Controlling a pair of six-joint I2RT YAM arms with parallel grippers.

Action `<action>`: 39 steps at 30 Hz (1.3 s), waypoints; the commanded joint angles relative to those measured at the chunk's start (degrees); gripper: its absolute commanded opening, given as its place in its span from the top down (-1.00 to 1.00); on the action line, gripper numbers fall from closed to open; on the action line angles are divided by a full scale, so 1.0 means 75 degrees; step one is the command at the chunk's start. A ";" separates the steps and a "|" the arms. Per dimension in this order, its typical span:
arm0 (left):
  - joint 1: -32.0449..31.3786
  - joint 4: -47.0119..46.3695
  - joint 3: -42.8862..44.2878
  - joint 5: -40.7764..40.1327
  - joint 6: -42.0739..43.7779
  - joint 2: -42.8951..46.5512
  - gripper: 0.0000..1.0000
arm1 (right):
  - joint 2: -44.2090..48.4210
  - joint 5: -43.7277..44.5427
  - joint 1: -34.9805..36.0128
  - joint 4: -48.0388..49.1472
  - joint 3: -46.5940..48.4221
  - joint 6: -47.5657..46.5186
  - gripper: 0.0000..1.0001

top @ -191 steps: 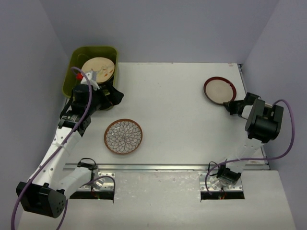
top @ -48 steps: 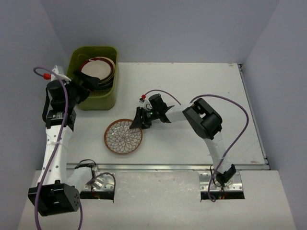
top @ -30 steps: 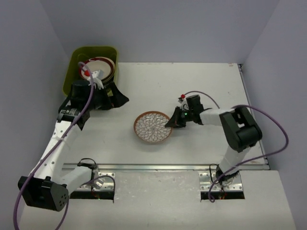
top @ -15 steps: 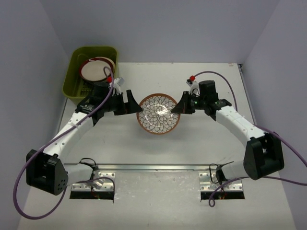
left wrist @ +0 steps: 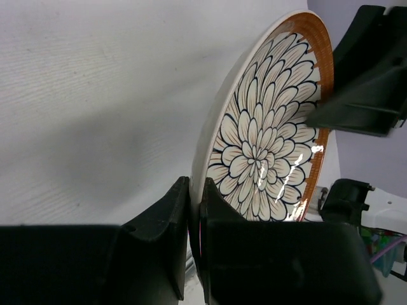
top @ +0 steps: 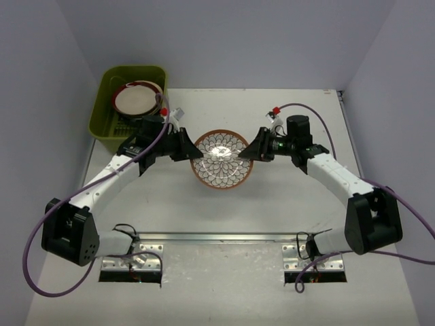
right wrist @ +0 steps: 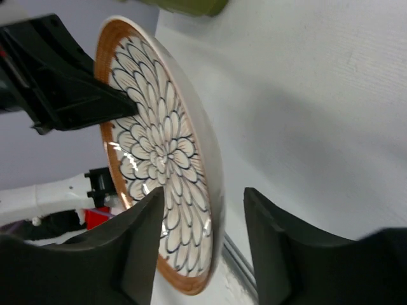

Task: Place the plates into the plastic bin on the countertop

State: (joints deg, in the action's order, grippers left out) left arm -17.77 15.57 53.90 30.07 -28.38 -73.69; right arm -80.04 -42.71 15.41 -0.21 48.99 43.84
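Note:
A flower-patterned plate [top: 221, 158] with an orange rim hangs tilted above the middle of the white countertop [top: 285, 204]. My left gripper [top: 192, 151] is shut on its left rim; the left wrist view shows both jaws pinching the plate [left wrist: 267, 146] edge at the left gripper [left wrist: 194, 190]. My right gripper [top: 250, 151] is open around the opposite rim. In the right wrist view the plate [right wrist: 159, 152] edge stands between the jaws of the right gripper [right wrist: 205, 192] with a gap on each side. The olive-green plastic bin [top: 98, 112] sits at the back left.
A cream plate with a red rim [top: 138, 100] lies in the bin on top of another plate. A metal rail [top: 231, 238] runs along the counter's front edge. Grey walls close in the left, back and right sides.
The right arm lifted the flower plate from the counter to mid-air at the centre. The left arm swung over from the bin and shut on the left rim; the right gripper opened.

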 commanded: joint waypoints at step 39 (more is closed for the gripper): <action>0.4767 0.0487 0.6997 -0.2876 -0.2927 -0.5430 0.86 | 0.0456 -0.0001 -0.1903 -0.0701 -0.1090 -0.1191 -0.98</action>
State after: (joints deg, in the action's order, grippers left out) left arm 18.92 28.04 102.72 3.43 -47.84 -114.11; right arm -76.30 -41.37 1.06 -8.42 40.93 35.77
